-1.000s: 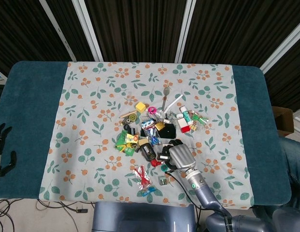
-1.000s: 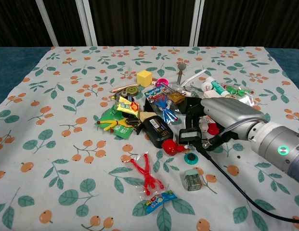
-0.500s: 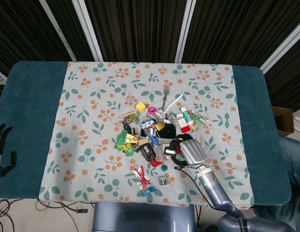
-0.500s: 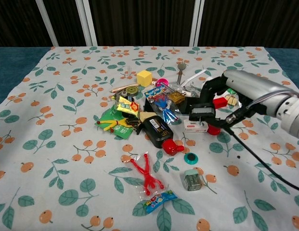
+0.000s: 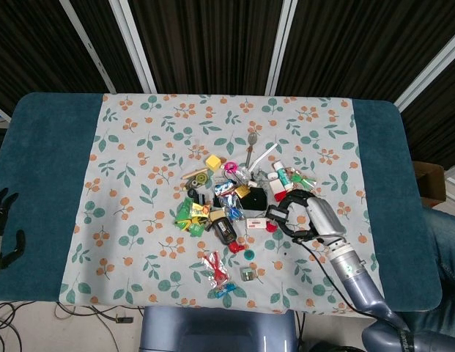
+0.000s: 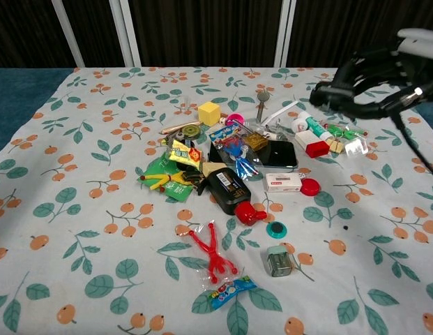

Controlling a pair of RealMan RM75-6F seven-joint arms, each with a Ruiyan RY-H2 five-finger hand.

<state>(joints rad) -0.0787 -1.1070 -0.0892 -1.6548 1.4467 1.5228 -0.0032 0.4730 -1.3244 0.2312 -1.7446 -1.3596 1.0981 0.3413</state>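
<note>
My right hand [image 6: 375,72] hangs raised above the right side of the pile, and the head view shows it [image 5: 309,213] just right of the clutter. It pinches a small black box [image 6: 326,93] at its fingertips, seen too in the head view [image 5: 275,214]. A black cable trails from the hand toward the lower right. Under and left of it lie a white box [image 6: 283,182], a red cap [image 6: 310,186] and a flat black slab [image 6: 279,154]. My left hand [image 5: 1,224] hangs off the table's left edge, fingers apart, holding nothing.
A floral cloth [image 5: 139,147] covers the teal table [image 5: 44,161]. The pile holds a yellow cube [image 6: 210,111], a black pack [image 6: 229,190], a red figure in a packet [image 6: 210,255], a green disc [image 6: 276,228], a small clear cube [image 6: 279,259] and a red-capped tube [image 6: 310,139].
My right hand rose from the pile's lower right and swung up and to the right, carrying the small black box. The white box and red cap now show. The left hand stayed still.
</note>
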